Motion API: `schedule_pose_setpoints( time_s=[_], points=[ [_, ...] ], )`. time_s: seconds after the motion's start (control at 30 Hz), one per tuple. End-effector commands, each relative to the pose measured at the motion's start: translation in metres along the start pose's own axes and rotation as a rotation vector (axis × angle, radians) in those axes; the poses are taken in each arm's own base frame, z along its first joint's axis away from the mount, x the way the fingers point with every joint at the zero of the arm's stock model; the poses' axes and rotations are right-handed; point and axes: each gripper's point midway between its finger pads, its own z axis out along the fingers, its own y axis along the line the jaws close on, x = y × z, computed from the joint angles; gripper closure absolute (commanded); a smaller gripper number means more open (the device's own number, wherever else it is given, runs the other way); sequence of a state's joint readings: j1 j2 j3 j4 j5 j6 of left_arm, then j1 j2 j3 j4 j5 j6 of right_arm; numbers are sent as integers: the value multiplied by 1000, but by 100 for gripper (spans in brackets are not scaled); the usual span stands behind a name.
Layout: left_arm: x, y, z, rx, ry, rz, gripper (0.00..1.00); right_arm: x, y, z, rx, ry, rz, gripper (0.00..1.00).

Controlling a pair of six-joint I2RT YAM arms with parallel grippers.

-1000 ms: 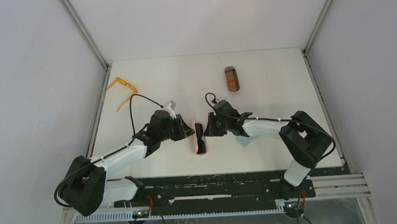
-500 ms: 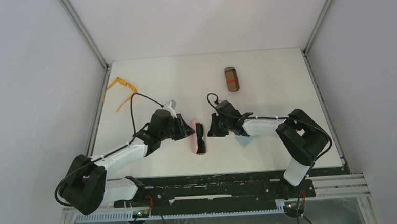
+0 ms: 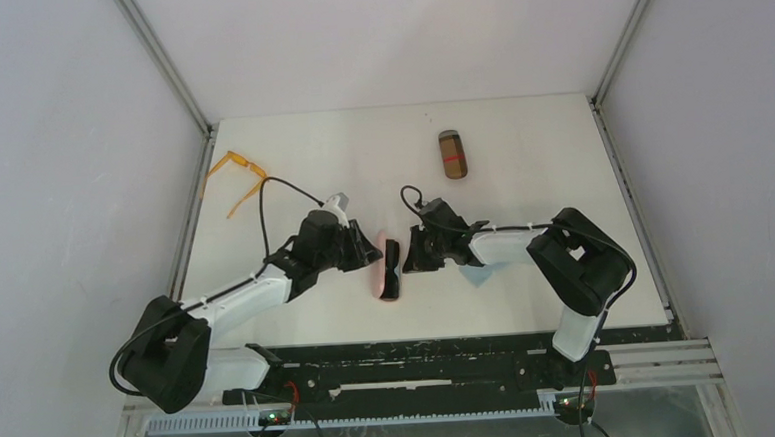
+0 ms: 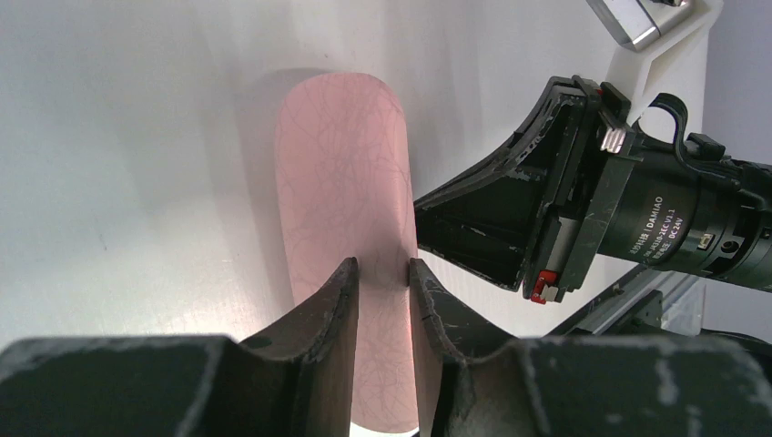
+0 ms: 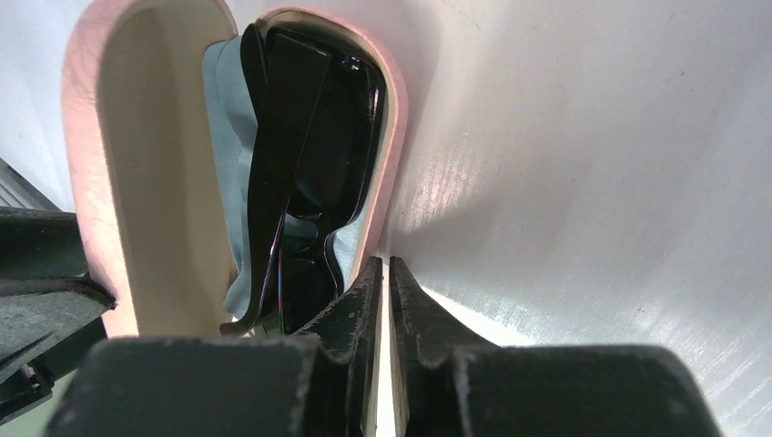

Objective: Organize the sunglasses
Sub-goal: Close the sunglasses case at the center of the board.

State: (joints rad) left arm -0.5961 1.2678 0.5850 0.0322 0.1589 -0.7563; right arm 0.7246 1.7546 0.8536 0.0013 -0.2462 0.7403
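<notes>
Rt wrist: blk sunglasses (image 5: 314,127) inside case (image 5: 86,182)

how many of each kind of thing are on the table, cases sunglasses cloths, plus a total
cases: 2, pink case open, brown case
sunglasses: 2, orange pair, black pair lying in the pink case
light-blue cloths: 2, cloth in case, cloth on table by the right arm
total: 6
</notes>
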Motion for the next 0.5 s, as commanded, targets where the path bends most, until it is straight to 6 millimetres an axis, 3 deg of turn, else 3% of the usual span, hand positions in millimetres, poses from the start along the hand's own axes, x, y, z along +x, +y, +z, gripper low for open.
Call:
schedule_pose_setpoints(
  time_s=[0.0, 0.47],
  points=[
    [6, -1, 5, -33, 37, 50, 71, -19, 20, 1, -64, -47, -17, 95],
    [34, 13, 20, -110, 117, 94, 73, -20, 17, 0, -51, -52, -15, 95]
  ],
)
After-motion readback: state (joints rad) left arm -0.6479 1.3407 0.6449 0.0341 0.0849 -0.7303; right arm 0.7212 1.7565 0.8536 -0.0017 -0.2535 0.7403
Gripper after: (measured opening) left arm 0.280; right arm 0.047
